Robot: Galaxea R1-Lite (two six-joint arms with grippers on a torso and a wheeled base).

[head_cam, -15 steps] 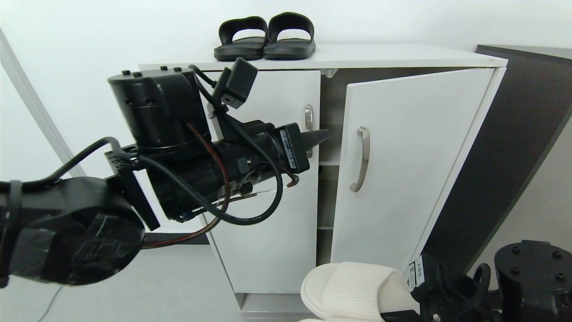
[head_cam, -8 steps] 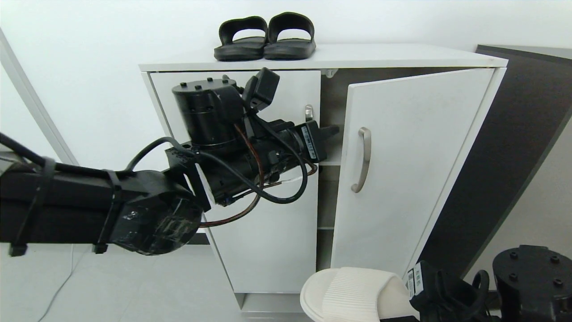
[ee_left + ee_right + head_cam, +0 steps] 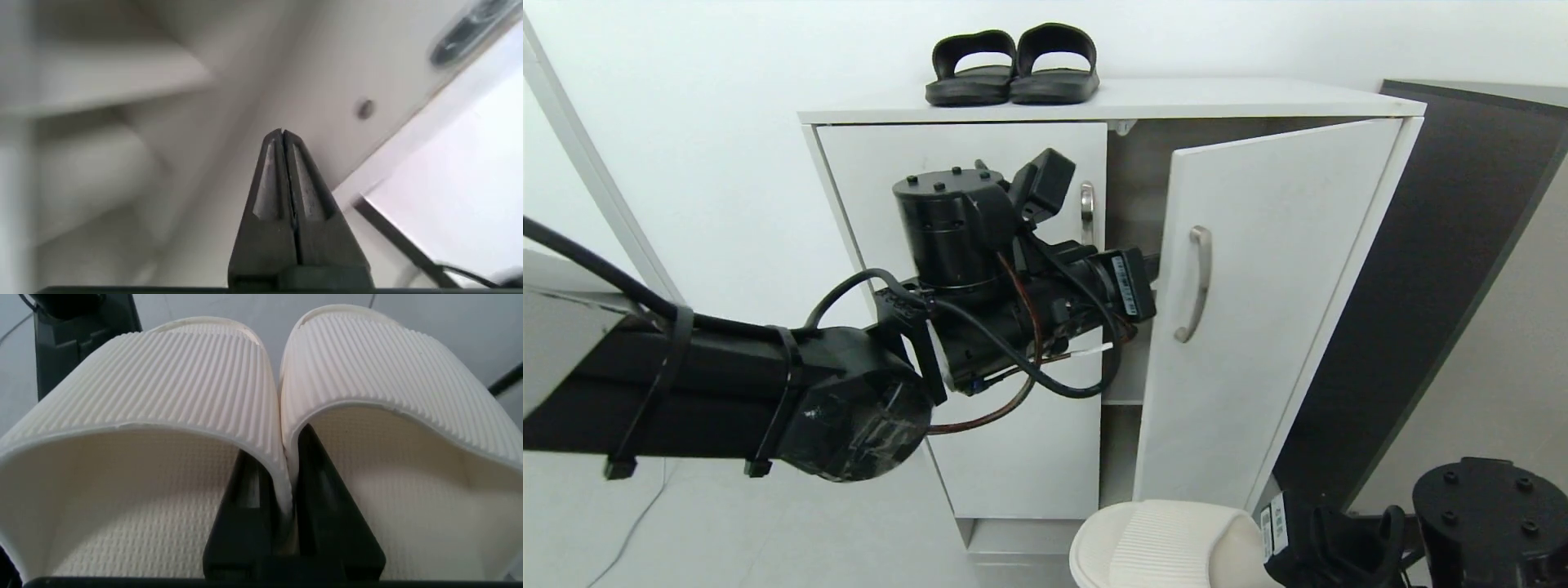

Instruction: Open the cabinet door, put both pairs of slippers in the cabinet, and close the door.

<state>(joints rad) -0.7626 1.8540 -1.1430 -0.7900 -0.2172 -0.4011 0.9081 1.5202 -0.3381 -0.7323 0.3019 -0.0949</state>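
White slippers [image 3: 1168, 543] pinched in my right claw [image 3: 282, 506], left claw [image 3: 283, 188] clenched empty in the gap by the half-open door [image 3: 1274, 310], prob behind its edge, black pair [image 3: 1013, 69] atop the cabinet [image 3: 1241, 96], nothing stowed yet.

I note the white slippers [image 3: 1168, 543] cut off by the head view's lower edge. My left arm [image 3: 980, 278] covers the lower part of the left door's handle [image 3: 1086, 204]. The cabinet shelves [image 3: 106, 77] read blurred in the left wrist view.
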